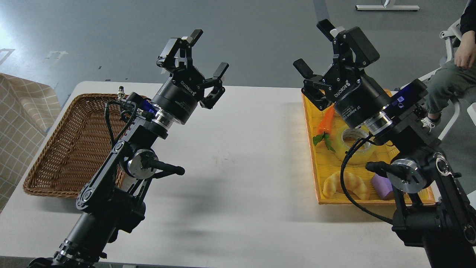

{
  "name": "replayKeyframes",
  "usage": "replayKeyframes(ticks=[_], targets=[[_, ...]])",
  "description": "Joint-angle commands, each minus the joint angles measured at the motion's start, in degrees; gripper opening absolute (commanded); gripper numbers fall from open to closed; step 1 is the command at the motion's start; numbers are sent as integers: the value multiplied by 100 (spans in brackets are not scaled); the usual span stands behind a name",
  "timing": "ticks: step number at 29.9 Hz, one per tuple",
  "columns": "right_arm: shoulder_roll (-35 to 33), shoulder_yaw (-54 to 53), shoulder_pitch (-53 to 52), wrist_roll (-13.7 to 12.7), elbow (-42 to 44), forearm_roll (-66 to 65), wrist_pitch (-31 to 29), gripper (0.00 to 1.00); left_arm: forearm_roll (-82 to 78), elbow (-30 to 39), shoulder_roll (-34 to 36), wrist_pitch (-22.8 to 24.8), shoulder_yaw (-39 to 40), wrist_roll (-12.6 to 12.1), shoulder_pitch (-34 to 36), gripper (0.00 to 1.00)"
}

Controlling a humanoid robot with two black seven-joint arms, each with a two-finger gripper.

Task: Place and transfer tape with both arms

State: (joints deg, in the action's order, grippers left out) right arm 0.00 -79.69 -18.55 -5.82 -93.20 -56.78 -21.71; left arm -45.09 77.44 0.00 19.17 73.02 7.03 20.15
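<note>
Landmark: the yellow tray (316,163) on the right side of the white worktop (238,178); everything below is placed against it.
Croissant toy (346,184): in the tray's near part, beside a purple block (382,186); not the target, though its colour is close.
Tape (353,143): lying flat in the tray's middle, core hole up, partly hidden by the right arm's wrist and a black cable.
Carrot toy (325,124): just left of the tape, near or touching its rim.
Right end effector (320,48): raised above the tray's far end, fingers spread wide, holding nothing.
Left end effector (202,54): well left of the tray over the worktop, fingers apart, empty.
Wicker basket (70,149): far left of the tray, likely where the tape goes.
Step in hand: judged as the first pick, not yet begun.
Doing it well: come down with the fingers across the roll's wall, avoiding the carrot.
In the way: the carrot crowding one side; the tray's low rim.
Seated person (455,70): beyond the tray's right side.
</note>
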Motion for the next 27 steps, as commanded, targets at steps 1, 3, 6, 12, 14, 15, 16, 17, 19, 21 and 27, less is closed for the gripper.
replayKeyframes(ticks=[1,3,6,12,14,15,16,17,19,21,27], targets=[[0,-3,0,2,-5,0,0,100,9,8,0,-1,11,9,-3,98],[0,-3,0,2,-14,0,0,100,9,8,0,-1,19,9,-11,98],[0,-12,-8,2,-14,0,0,100,26,8,0,-1,19,0,-29,98],[0,6,-26,-7,-23,-17,0,100,44,8,0,8,11,0,-20,98],[0,24,-9,-7,-32,-17,0,100,44,8,0,8,11,0,-20,98],[0,15,0,-7,-32,-17,0,100,44,8,0,8,11,0,-20,98],[0,-3,0,-7,-23,-26,0,100,44,8,0,-1,11,0,-20,98],[0,-20,0,-7,-31,-26,0,100,44,17,0,-1,19,9,-29,98],[0,-81,-26,-7,-40,-9,9,100,44,8,0,8,19,0,-29,98],[0,-143,-44,-7,-58,0,0,100,44,8,0,-1,19,9,-29,98],[0,-170,-88,2,-84,0,0,100,44,8,0,17,28,26,24,98]])
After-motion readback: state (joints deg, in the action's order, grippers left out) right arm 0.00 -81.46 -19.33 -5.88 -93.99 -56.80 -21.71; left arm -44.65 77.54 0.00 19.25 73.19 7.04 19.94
